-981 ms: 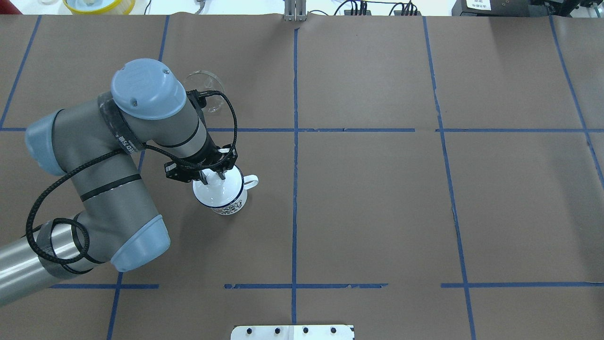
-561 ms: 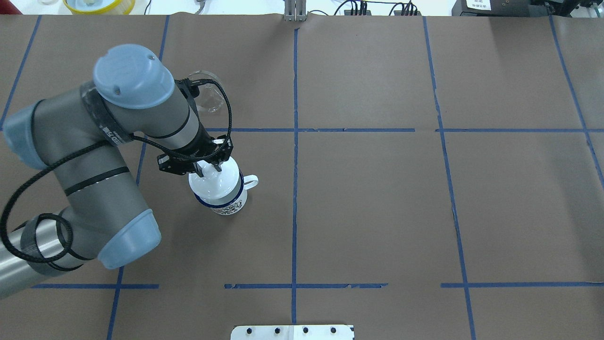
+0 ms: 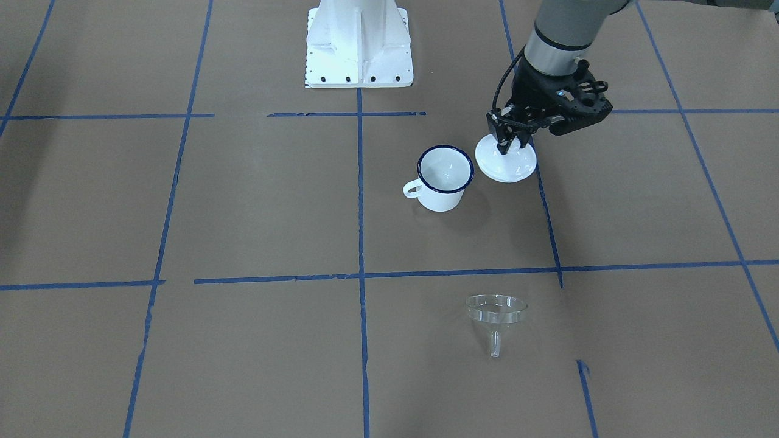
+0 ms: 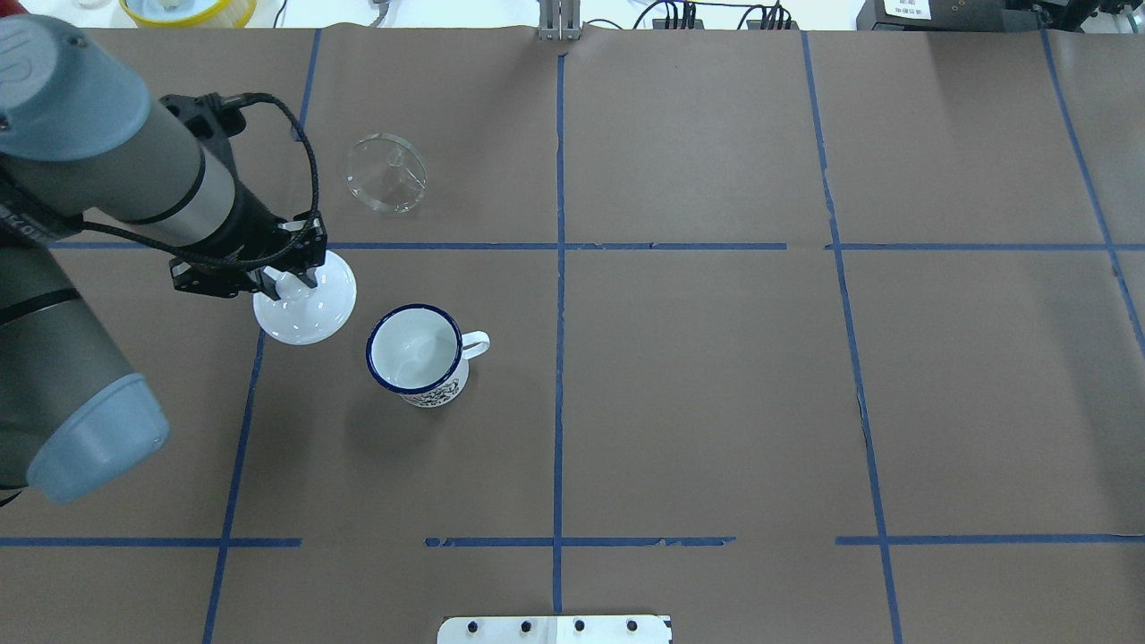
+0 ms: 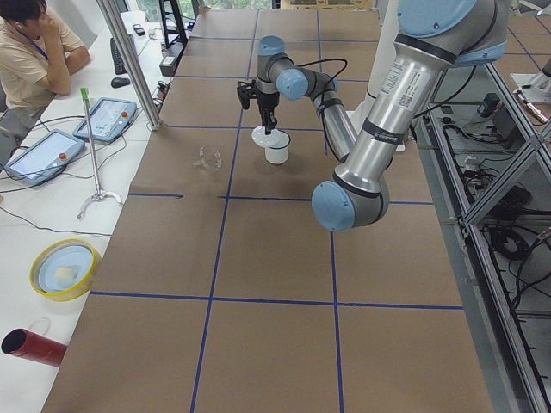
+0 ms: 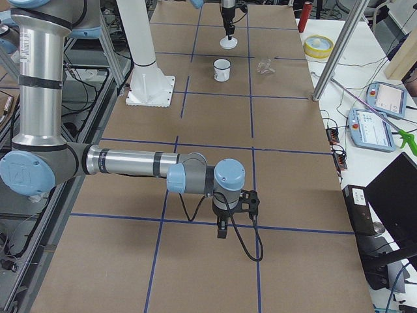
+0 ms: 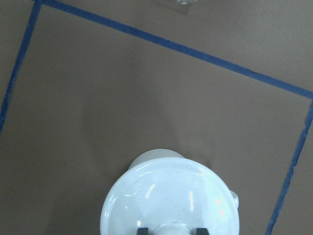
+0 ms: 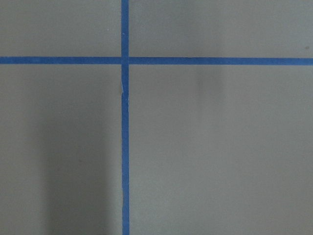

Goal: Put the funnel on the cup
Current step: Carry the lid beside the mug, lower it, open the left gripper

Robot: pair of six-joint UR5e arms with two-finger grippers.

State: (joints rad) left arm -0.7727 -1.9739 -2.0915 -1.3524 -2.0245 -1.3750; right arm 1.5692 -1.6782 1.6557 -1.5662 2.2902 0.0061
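Lid (image 4: 309, 313) is clamped by its knob in left tool (image 4: 288, 284), just beside open cup (image 4: 414, 351). Funnel (image 4: 386, 173) is seen on surface (image 4: 716, 402), apart from cup. Right tool (image 6: 222, 229) is open.

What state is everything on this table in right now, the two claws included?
cup: upright, uncovered, empty.
lid: off the cup, gripped by its knob beside it.
funnel: lying tipped on the table, nothing touching it.
left gripper: shut on the lid.
right gripper: far from the rest; open.
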